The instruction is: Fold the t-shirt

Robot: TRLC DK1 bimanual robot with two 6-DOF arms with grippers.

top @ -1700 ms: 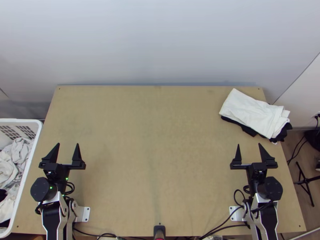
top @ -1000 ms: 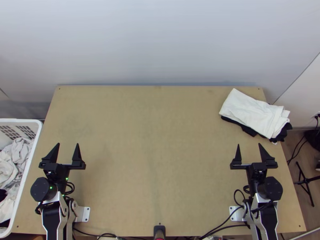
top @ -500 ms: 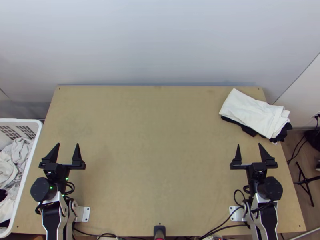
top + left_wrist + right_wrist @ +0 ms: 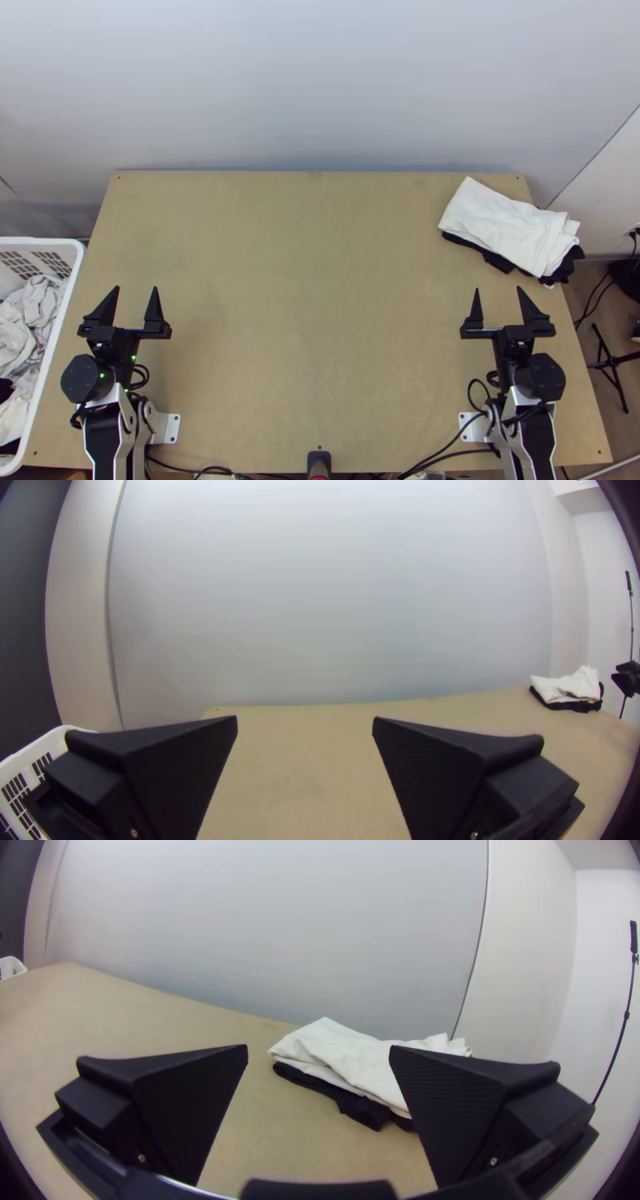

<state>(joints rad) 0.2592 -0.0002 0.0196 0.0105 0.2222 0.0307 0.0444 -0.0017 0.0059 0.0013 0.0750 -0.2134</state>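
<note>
The left gripper (image 4: 136, 288) and right gripper (image 4: 498, 289) stand wide open above the desk (image 4: 312, 320); at its far right corner, folded white cloth (image 4: 504, 224) tops black fabric (image 4: 498, 262), long axis slanting nearer toward the right edge.

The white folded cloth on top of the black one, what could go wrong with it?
The white folded cloth and the black cloth under it seem to poke past the edge of the light wooden table, so they might slide off. The open right claw, with flat black fingers, is nearby and could bump them.
</note>
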